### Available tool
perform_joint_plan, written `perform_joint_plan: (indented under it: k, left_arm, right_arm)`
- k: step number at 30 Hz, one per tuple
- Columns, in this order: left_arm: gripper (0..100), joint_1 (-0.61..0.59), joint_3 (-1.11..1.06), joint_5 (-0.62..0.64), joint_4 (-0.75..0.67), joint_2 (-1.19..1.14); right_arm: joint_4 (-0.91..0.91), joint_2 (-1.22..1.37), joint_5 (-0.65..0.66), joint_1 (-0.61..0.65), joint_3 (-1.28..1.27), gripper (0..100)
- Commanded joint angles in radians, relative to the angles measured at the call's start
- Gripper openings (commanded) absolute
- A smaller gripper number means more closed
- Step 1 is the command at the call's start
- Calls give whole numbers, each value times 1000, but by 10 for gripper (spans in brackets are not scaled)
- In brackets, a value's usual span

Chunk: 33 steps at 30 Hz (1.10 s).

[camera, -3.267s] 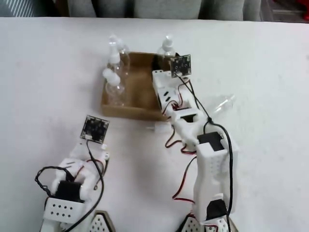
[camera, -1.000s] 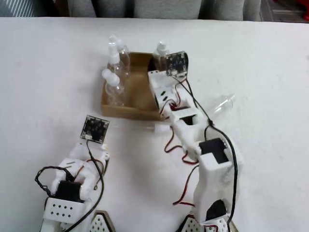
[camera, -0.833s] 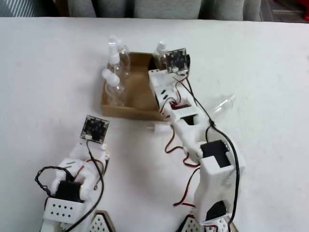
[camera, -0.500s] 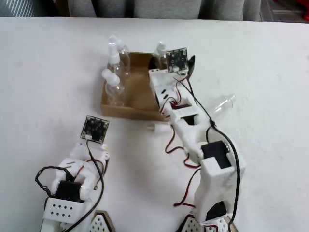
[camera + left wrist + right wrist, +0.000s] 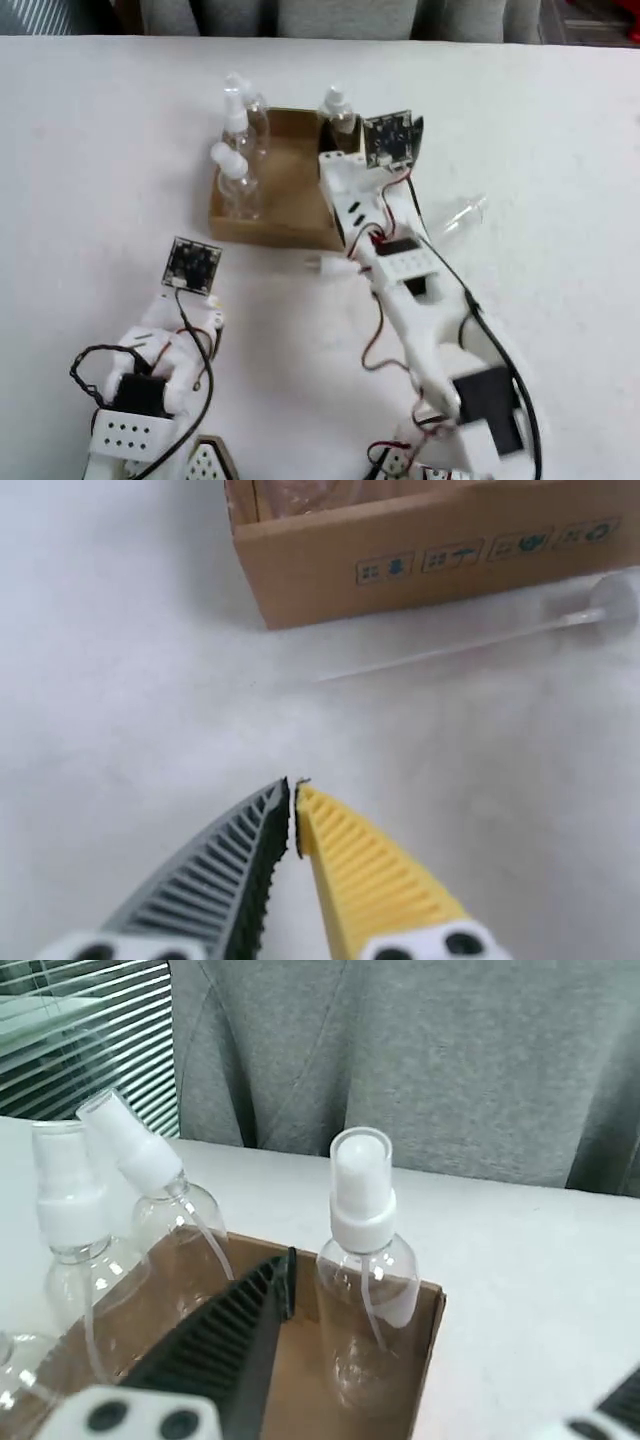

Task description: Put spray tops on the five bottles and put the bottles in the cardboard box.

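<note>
The cardboard box [image 5: 285, 215] holds three clear bottles with white spray tops along its left side [image 5: 238, 128]. Another capped bottle [image 5: 338, 106] [image 5: 365, 1270] stands upright in the back right corner. My right gripper [image 5: 460, 1330] is open just in front of that bottle, its black finger [image 5: 235, 1335] over the box and nothing held. A clear bottle without a top [image 5: 462, 213] lies on the table right of the right arm. A loose spray top [image 5: 322, 265] [image 5: 605, 605] with its tube lies in front of the box. My left gripper [image 5: 294, 788] is shut and empty, low over the table short of the box [image 5: 420, 550].
The right arm [image 5: 400, 270] stretches from the front right over the box's right wall, with red and black cables hanging off it. The left arm [image 5: 150, 370] sits folded at the front left. White table lies bare around the box. A grey seat back [image 5: 420, 1050] stands beyond the far edge.
The right gripper has opened and let go of the bottle, which now stands in the box's back right corner. The right arm shifted right. The left arm barely moved.
</note>
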State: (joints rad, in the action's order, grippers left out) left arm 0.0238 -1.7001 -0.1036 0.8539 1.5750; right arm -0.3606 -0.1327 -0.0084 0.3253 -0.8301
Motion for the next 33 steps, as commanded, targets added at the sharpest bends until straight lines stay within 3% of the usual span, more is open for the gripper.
perform_joint_plan:
  k: [1, 6, 9, 13, 18, 21, 33]
  left_arm:
    - [20, -16, 0, -8, -26, 13]
    - [20, -16, 0, -8, -26, 13]
    - [20, -16, 0, -8, -26, 13]
    - [20, -16, 0, -8, -26, 13]
    - [20, -18, 0, -8, -23, 13]
    - [20, -18, 0, -8, -23, 13]
    - [20, -13, 0, -8, -20, 13]
  right_arm:
    - [153, -209, -8, -1, -55, 458]
    - [501, -478, -14, -74, -112, 458]
    - [742, -615, -97, -145, -92, 453]
    - [1007, -723, -115, -252, -23, 335]
    - [1081, -737, -104, -397, 35, 131]
    - [1092, -700, -41, -447, 46, 60]
    - [1452, -340, -25, -510, 374, 60]
